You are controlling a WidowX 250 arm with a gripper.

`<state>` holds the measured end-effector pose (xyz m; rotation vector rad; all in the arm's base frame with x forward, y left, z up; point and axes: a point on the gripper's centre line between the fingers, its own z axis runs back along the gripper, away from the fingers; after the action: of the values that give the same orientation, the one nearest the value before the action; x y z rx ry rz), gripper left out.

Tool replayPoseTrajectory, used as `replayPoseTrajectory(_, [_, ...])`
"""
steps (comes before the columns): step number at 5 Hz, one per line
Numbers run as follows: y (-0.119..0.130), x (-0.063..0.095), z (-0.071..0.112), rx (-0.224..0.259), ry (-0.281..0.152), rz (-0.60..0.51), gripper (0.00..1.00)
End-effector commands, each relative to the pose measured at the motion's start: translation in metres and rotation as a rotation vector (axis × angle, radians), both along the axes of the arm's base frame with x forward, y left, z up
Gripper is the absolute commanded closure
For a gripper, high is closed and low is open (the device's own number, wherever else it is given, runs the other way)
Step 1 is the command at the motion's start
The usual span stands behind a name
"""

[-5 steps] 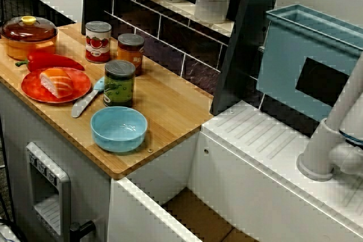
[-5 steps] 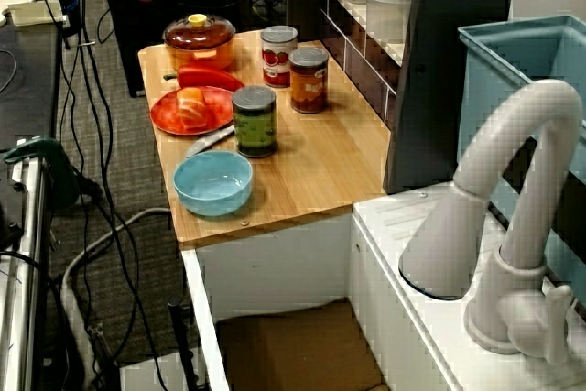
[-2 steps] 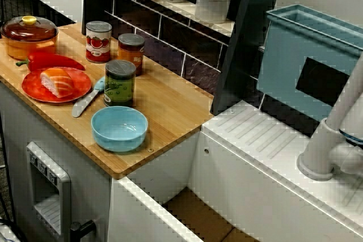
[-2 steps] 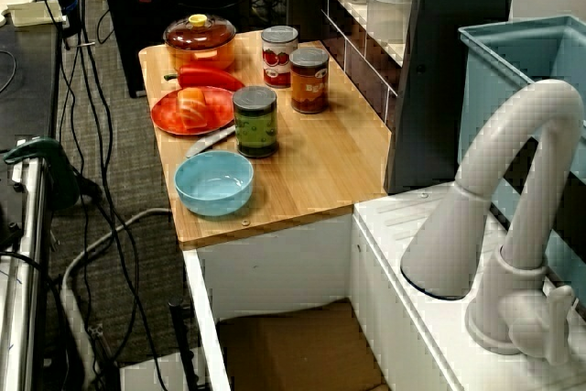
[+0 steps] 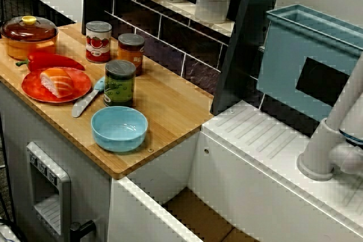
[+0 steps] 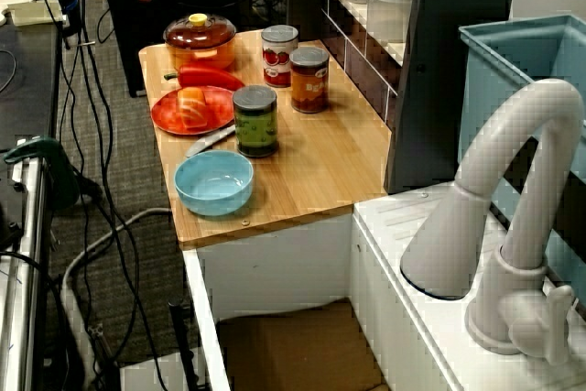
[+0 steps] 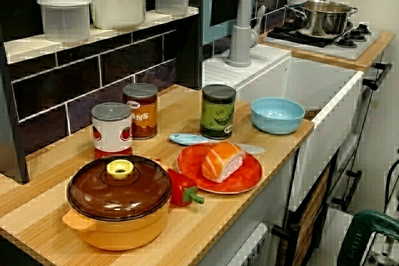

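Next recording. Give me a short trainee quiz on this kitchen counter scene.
1. What lies on the red plate? A: salmon piece; B: egg; C: spoon.
2. Which can stands nearest the blue bowl?
3. True or false: the blue bowl sits on the red plate.
Key: 1: A. 2: the green can. 3: false; it rests on the wooden counter.

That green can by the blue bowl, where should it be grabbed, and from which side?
Probably take the green can by its round side wall, mid-height, coming over the bare countertop on its free side. It stands upright; the handle of the knife crowds the opposite side, the blue bowl the front, the orange can the back.
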<state>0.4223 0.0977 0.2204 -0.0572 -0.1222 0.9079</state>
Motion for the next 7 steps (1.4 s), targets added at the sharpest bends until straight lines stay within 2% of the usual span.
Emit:
replayPoseTrajectory(1, [0.0,-0.0085,0.0174,0.013,-0.054,0.001,0.0])
replayPoseTrajectory(4, [0.001,-0.0113,0.0153,0.007,-0.053,0.013,0.0])
replayPoseTrajectory(5, [0.0021,-0.0124,0.0137,-0.014,-0.067,0.022,1.0])
replayPoseTrajectory(7, [0.0013,-0.0174,0.0187,-0.021,-0.073,-0.006,1.0])
